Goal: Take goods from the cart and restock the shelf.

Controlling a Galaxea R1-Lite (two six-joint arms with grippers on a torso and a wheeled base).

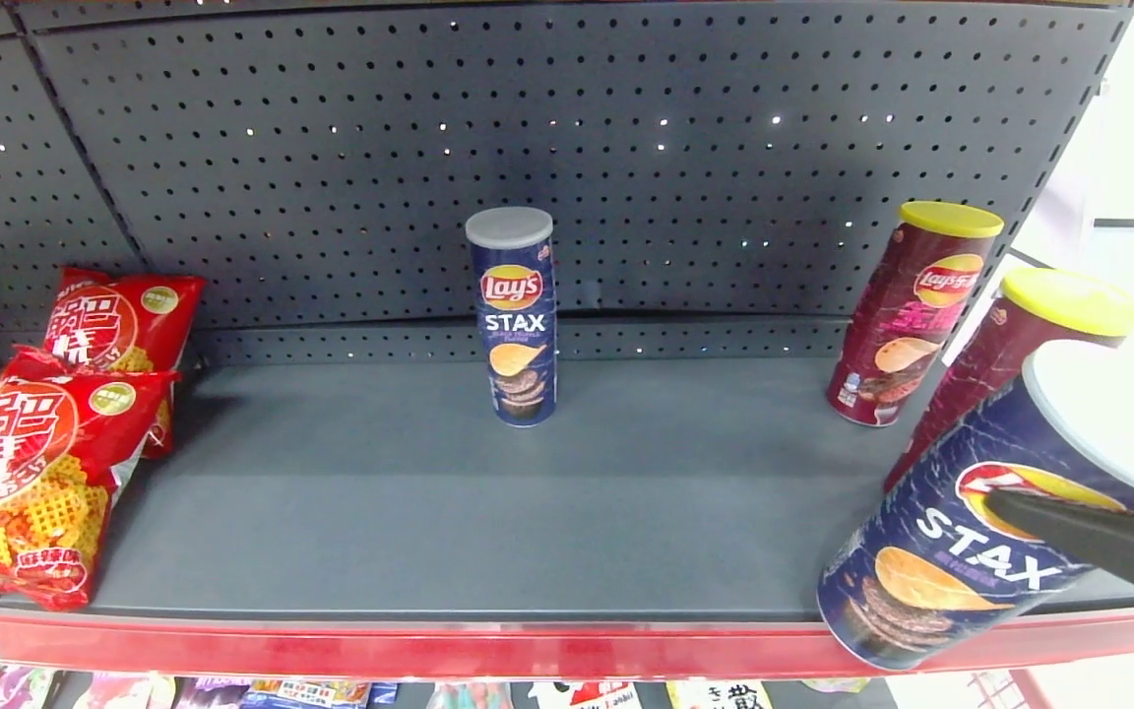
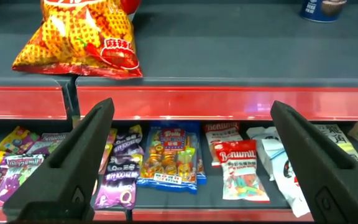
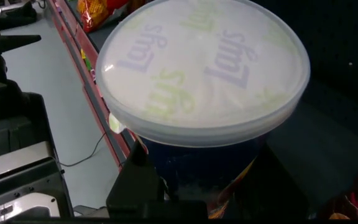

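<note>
Left gripper [image 2: 191, 168] spread wide, holding nothing, just before the shelf's [image 1: 429, 512] front edge. Right gripper [image 1: 1069, 532] clenched on a tilted blue can [image 1: 961, 551] at the front right corner. Maroon cans [image 1: 912, 315] upright along the right edge. Second blue can [image 1: 513, 315] upright mid-shelf, toward the back.

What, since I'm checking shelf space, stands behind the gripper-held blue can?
A maroon can stands directly behind it, a second maroon can farther back. The blue can covers the nearer one's base.
</note>
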